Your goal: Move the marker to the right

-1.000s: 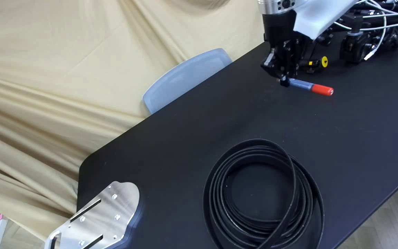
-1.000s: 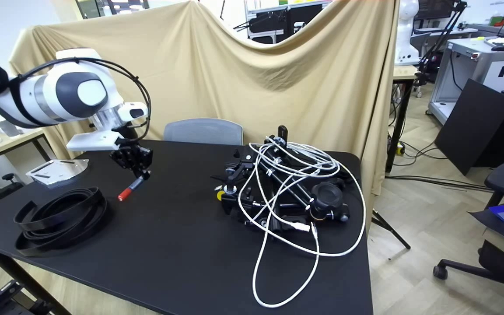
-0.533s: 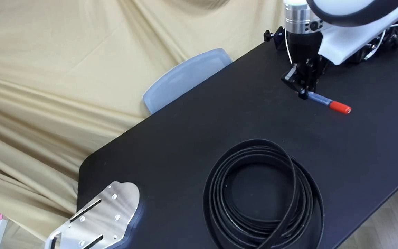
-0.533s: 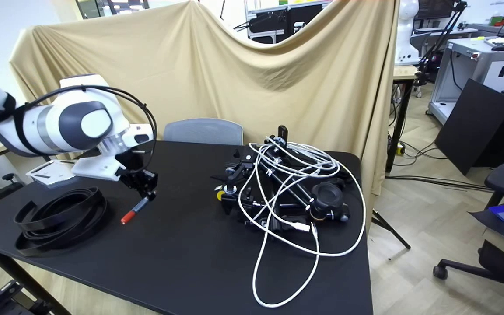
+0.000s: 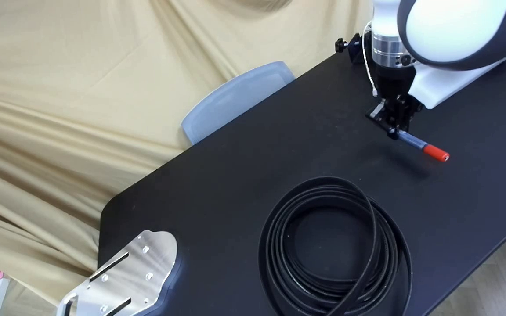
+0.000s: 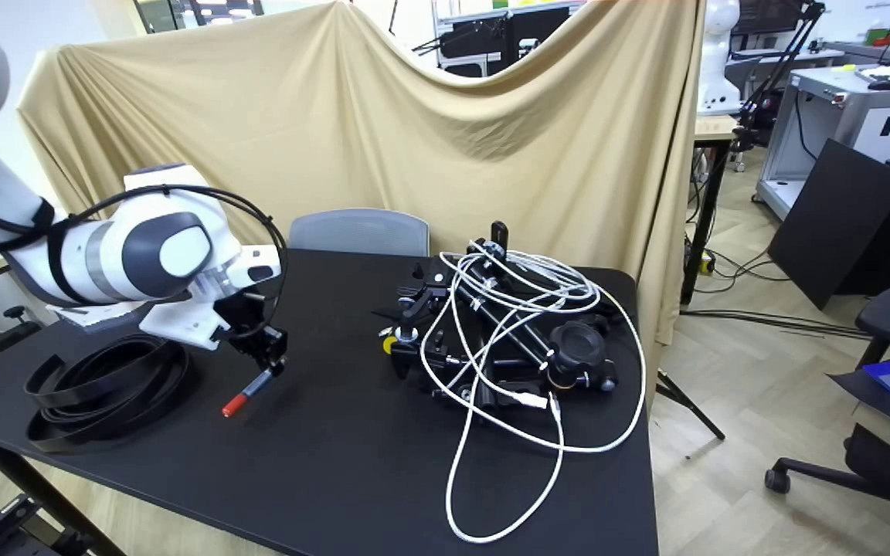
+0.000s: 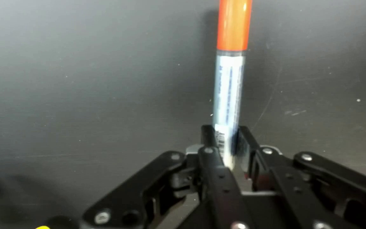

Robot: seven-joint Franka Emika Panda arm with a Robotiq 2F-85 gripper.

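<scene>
The black tabletop leaves room, out to its near edge in an exterior view, between a heap of black rods and clamps under looped white cable and a coil of flat black strap. A slotted metal plate sits apart from the coil, by an edge. The pincer grips the red-capped marker by its grey-blue barrel, above the tabletop, nearer the coil.

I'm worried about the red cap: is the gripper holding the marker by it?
No, the wrist view shows the gripper closed on the barrel, at the end opposite the cap.
</scene>
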